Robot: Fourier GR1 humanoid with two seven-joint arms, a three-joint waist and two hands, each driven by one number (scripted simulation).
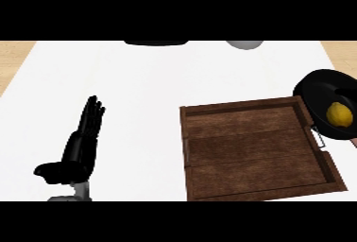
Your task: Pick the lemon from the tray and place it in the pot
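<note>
The pot (327, 101), just right of the wooden tray (254, 151), is cut off by the view's right edge, so its right side does not show, and its near rim is partly covered by the tray's right wall. The tray's own near edge runs out at the bottom of the view, and the left forearm below the left hand (77, 151), well left of the tray, is cropped there too. Beyond the tray, at the counter's far edge, 1 dark shape (156, 42) and 1 grey rounded shape (244, 44) are cut off at the top, too little showing to tell what they are.
</note>
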